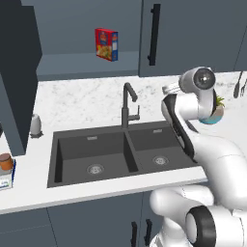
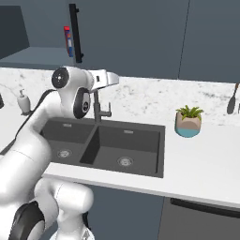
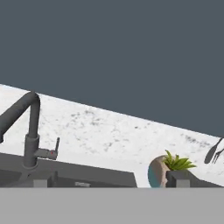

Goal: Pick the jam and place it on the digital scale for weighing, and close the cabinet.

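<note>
Jaws [image 3: 113, 180] stand wide apart and empty above the sink [image 1: 116, 154]. Far off to their left the jam [image 1: 6, 162] sits on the digital scale [image 1: 6, 180] at the bench [image 1: 87, 101] edge. Beyond, the cabinet [image 1: 19, 72] door hangs open; a careless swing toward it could knock the jar off.

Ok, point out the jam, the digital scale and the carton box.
jam [image 1: 6, 162], left base view, jar's side.
digital scale [image 1: 6, 183], left base view, white front wall.
carton box [image 1: 106, 44], left base view, front face.
</note>
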Tool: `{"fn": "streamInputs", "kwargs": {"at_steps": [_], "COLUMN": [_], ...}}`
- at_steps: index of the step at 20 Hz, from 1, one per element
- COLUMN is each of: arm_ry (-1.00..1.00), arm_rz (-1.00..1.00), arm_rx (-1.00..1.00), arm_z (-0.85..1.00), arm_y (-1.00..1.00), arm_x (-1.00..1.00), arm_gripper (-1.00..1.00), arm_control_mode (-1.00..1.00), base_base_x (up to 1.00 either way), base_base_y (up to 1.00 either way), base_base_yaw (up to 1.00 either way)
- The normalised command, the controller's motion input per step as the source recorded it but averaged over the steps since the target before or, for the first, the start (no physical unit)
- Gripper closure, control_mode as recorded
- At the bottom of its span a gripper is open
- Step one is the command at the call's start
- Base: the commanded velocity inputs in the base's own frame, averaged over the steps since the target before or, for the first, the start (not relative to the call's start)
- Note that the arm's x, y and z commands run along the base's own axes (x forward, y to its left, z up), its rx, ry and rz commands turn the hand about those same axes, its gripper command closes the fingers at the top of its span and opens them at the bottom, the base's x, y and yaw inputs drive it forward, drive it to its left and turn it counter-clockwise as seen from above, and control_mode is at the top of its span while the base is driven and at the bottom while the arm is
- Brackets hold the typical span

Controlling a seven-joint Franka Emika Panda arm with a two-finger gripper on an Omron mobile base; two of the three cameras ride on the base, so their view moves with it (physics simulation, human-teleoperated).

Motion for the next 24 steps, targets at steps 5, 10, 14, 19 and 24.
{"fn": "streamInputs", "kwargs": {"at_steps": [5,10,14,19,24], "arm_ry": [0.00,0.04,0.00,-0.02,-0.11], "arm_rz": [0.00,0.00,0.00,0.01,0.08], "arm_rx": [-0.08,-0.07,-0.01,-0.04,-0.14], "arm_z": [-0.06,-0.04,-0.16,-0.14,-0.18], "arm_y": [0.30,0.09,0.05,0.20,0.43], "arm_x": [-0.71,0.00,-0.25,-0.45,-0.69], "arm_gripper": [-1.00,-1.00,-1.00,-1.00,-1.00], "arm_control_mode": [-1.00,-1.00,-1.00,-1.00,-1.00], "base_base_x": [0.00,0.00,0.00,0.00,0.00], "base_base_y": [0.00,0.00,0.00,0.00,0.00], "base_base_yaw": [0.00,0.00,0.00,0.00,0.00]}}
